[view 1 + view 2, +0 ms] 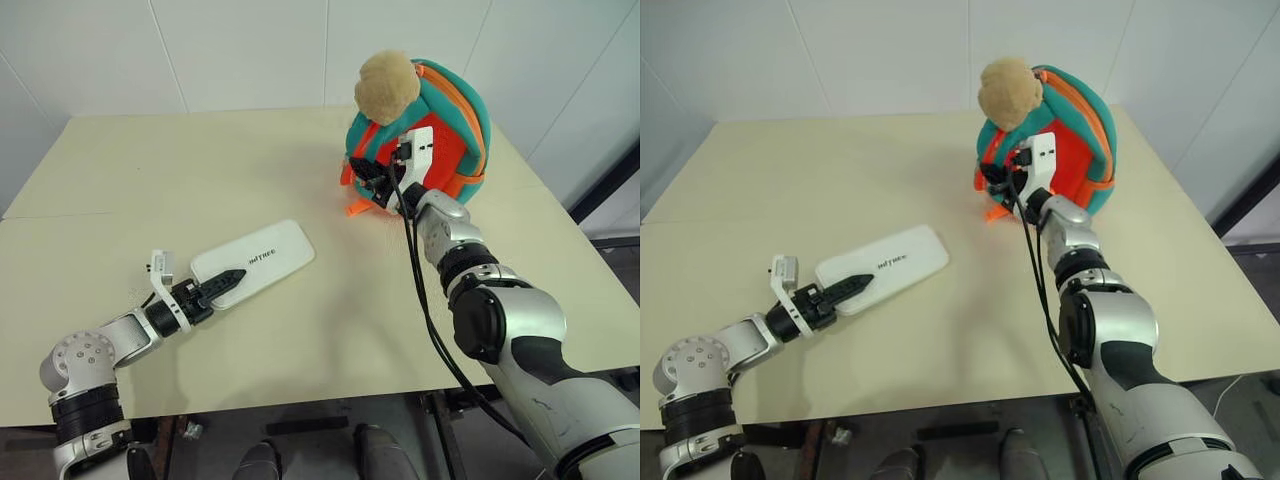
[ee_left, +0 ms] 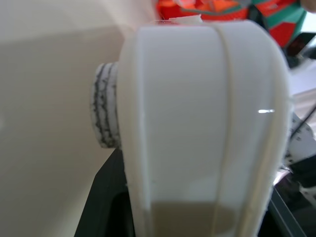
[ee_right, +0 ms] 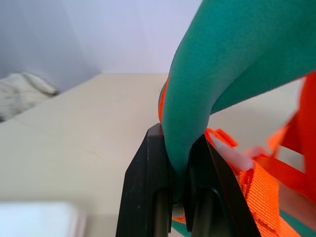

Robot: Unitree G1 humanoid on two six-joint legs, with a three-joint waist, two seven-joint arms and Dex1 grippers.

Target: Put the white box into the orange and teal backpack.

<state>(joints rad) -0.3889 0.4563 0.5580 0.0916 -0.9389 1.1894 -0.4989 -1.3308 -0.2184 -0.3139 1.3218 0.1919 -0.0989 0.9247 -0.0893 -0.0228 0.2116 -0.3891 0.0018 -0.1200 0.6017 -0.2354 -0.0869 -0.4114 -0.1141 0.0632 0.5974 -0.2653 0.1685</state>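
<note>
Two tools working: right tool (image 3: 180, 173) pinches a soft teal fabric strap on the orange and teal backpack (image 1: 452, 140); left tool (image 1: 222, 284), level, grips the flat, smooth white box (image 1: 255, 257).

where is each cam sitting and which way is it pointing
Left eye, right eye: on the head, facing forward and down over the table; both arms show; both share the white box and the orange and teal backpack.
Left wrist: on the left arm, looking along the white box toward the backpack.
Right wrist: on the right arm; its fingers pinch a teal strap of the backpack, with the table beyond.
</note>
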